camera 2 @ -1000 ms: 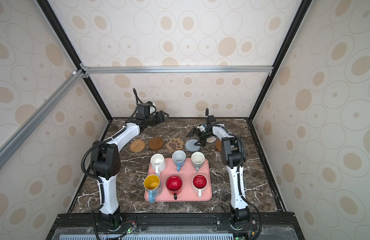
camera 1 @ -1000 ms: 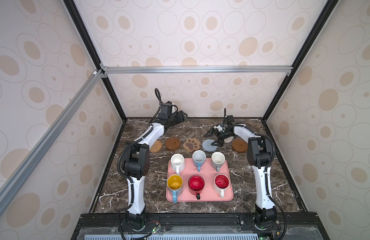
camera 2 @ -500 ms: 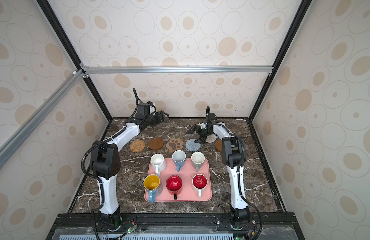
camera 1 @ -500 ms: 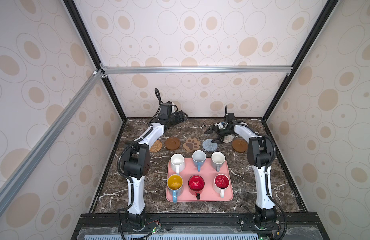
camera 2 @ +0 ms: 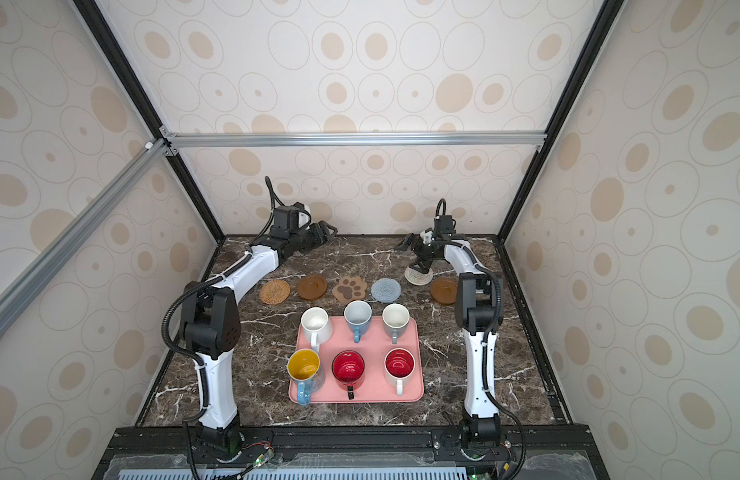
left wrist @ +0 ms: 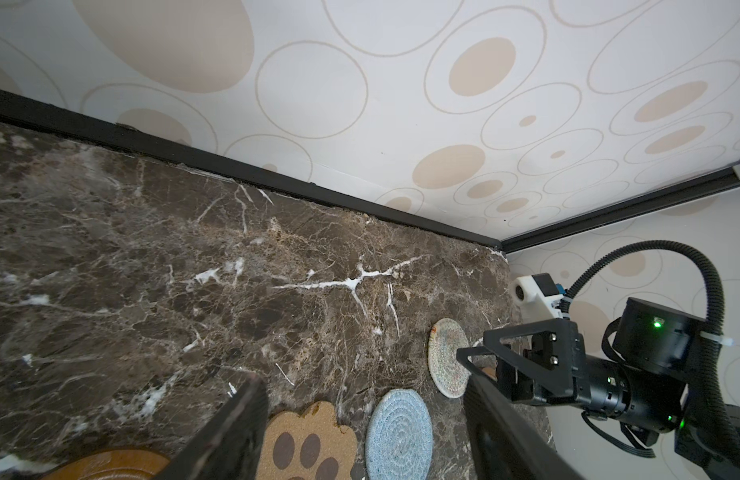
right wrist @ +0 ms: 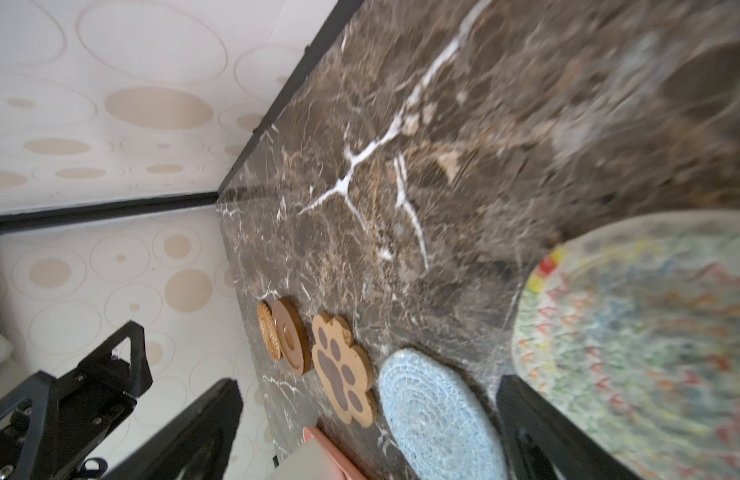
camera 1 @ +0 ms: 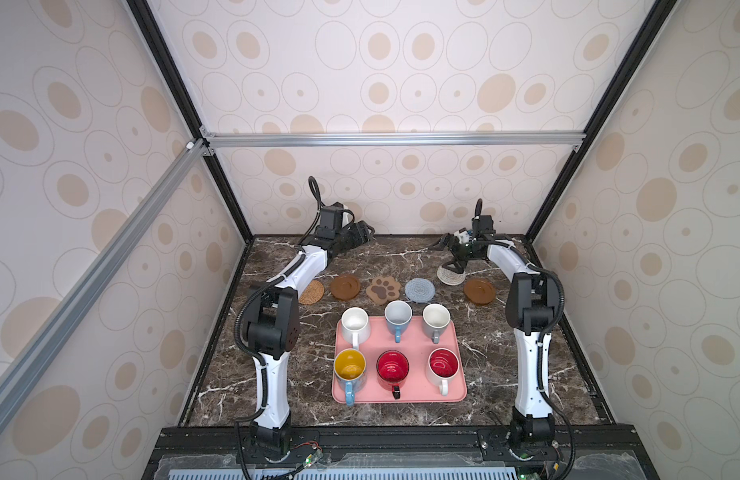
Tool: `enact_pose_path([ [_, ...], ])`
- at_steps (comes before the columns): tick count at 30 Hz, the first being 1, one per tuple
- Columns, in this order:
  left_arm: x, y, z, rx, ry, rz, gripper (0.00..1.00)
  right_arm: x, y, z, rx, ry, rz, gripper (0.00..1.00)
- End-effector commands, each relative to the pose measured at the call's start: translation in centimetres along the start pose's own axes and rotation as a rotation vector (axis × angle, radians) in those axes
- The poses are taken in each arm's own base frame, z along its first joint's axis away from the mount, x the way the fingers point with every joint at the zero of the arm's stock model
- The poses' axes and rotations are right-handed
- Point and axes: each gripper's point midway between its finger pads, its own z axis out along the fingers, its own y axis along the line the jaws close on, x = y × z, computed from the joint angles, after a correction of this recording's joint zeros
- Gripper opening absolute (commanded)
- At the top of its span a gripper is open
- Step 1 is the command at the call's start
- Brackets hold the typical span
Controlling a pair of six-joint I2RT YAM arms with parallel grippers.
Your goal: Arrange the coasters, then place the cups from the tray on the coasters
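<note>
**Nearest you.** The tray, pink with a low rim, lies flat on the marble table between the two arm bases. You have all six cups on it, upright, with their handles toward the near edge.

- Front row, left to right:
  - blue cup with yellow inside
  - red cup with black handle
  - white cup with red inside
- Back row, left to right:
  - white cup
  - light blue cup
  - grey-white cup

**Just beyond the tray.** Your coasters lie flat on the table in a row, left to right:

- rattan coaster, close beside the left arm's forearm
- wooden disc
- paw-shaped coaster
- blue-grey woven coaster
- second wooden disc, at the right end

The cream woven coaster is out of line. It sits a little farther back, between the blue-grey woven coaster and the second wooden disc.

**Farther back, right.** The right gripper hangs over the cream woven coaster. Its jaws are spread as wide as they go, with nothing between them. One finger comes down at the coaster's far edge. The right wrist view is blurred there, so you cannot tell whether it touches.

**Farthest, back left.** The left gripper is raised off the table near the rear wall. Its jaws are parted fairly wide and it holds nothing. In the left wrist view the paw-shaped coaster and the blue-grey woven coaster show between its fingers.
</note>
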Motion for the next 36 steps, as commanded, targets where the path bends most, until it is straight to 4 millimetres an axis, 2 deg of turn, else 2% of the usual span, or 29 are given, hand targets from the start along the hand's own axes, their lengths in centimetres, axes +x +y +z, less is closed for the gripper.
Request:
enact_pose_path([
  [1,-1.7,-1.3,-1.2,0.030,-0.032,0.024,0.76,-1.5,-2.0,0.8,0.061,-0.049,0.029,1.00],
  [4,-1.5,-1.3,-1.2,0.032,-0.028,0.024,0.76,-1.8,-3.6,1.1,0.093,-0.054,0.054,1.00],
  [6,-1.5,-1.3,-1.2,0.033,-0.027,0.022,0.76,-1.3,-4.6,1.5,0.111,-0.029,0.071,1.00],
  [11,-1.5,-1.3,-1.1,0.035,-0.026,0.023,0.76,1.2,-6.9,1.7,0.183,0.057,0.072,1.00],
  [17,-1.4,-1.3,-1.0,0.036,-0.026,0.019,0.76,4.4,-9.0,0.0,0.284,0.131,0.040,1.00],
  [26,-0.9,-0.8,-0.8,0.036,-0.022,0.005,0.76,7.8,-9.6,-1.4,0.276,0.178,0.048,1.00],
  [36,-0.7,-0.7,-0.9,0.036,-0.021,0.001,0.76,8.3,-9.7,-1.9,0.287,0.176,0.038,1.00],
])
